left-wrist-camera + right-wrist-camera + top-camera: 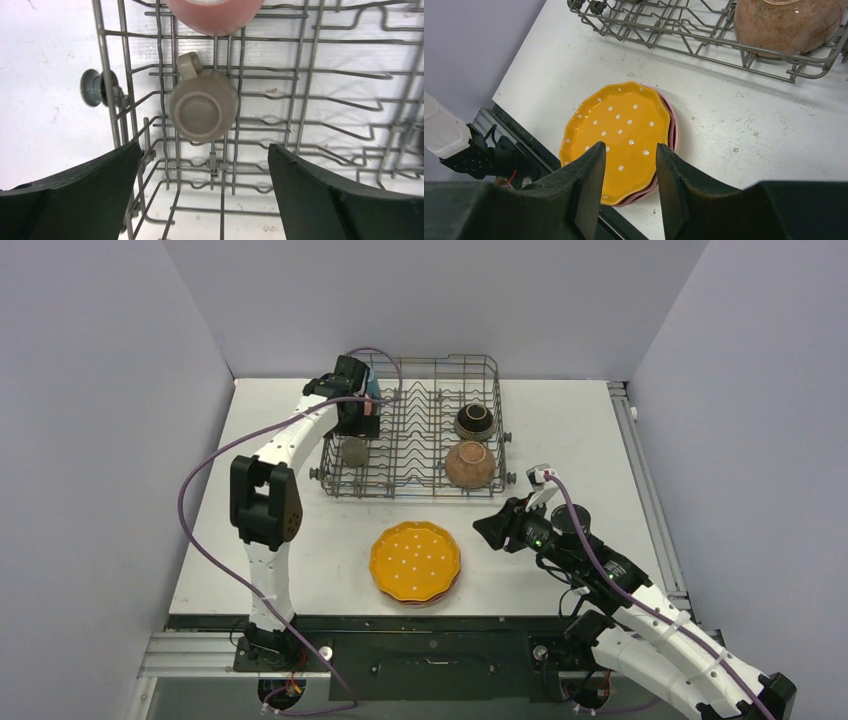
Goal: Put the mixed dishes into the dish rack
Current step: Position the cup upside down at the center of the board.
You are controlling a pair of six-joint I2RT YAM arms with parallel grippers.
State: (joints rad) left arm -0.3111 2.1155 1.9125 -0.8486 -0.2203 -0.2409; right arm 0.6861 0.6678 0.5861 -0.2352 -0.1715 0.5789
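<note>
The dish rack [415, 430] stands at the back middle of the table. Inside it a dark brown bowl [474, 421] and a terracotta bowl [469, 464] sit on the right, and a grey-green cup [202, 110] sits upside down on the left, with a pink cup [215, 15] beyond it. My left gripper [205, 146] hangs open over the rack's left side, holding nothing. The scalloped orange dotted plate [616, 125] lies on the pink plates [672, 130] near the front edge. My right gripper [630, 147] hovers to the right of that stack, partly open and empty.
Grey walls close in the table [560, 440] at the left, back and right. A black rail [420, 625] runs along the front edge just in front of the plates. A grey wheel [95, 87] sticks out from the rack's side.
</note>
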